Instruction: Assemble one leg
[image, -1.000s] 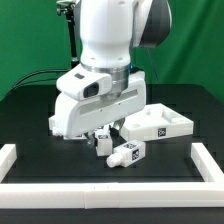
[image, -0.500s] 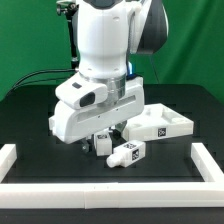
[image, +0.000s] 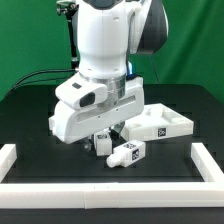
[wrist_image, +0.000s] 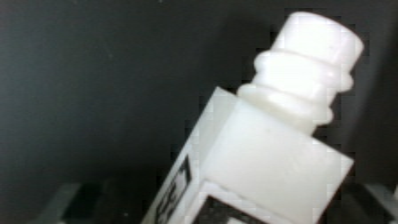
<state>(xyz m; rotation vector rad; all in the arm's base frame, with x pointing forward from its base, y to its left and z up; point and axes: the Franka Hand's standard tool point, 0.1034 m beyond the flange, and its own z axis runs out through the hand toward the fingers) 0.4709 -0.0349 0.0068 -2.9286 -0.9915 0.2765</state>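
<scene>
My gripper (image: 103, 133) is low over the black table, at the exterior view's left of the large white tray-like panel (image: 160, 122). It is partly open around a small white leg (image: 100, 141) with fiducial tags. The wrist view shows this leg (wrist_image: 267, 160) very close and slanted. Its ribbed screw end (wrist_image: 311, 60) points away from the jaws, over the dark table. The jaws show on either side of the leg. A second tagged white leg (image: 127, 153) lies on the table just beside the gripper, towards the front.
A white rail (image: 110, 193) runs along the table's front, with short white rails at the left (image: 8, 155) and right (image: 205, 160). A green backdrop stands behind. The arm's bulky white body hangs over the middle of the table.
The arm's wrist has shifted slightly down. The leg at the gripper stayed at about the same height. The leg on the table and the panel have not moved.
</scene>
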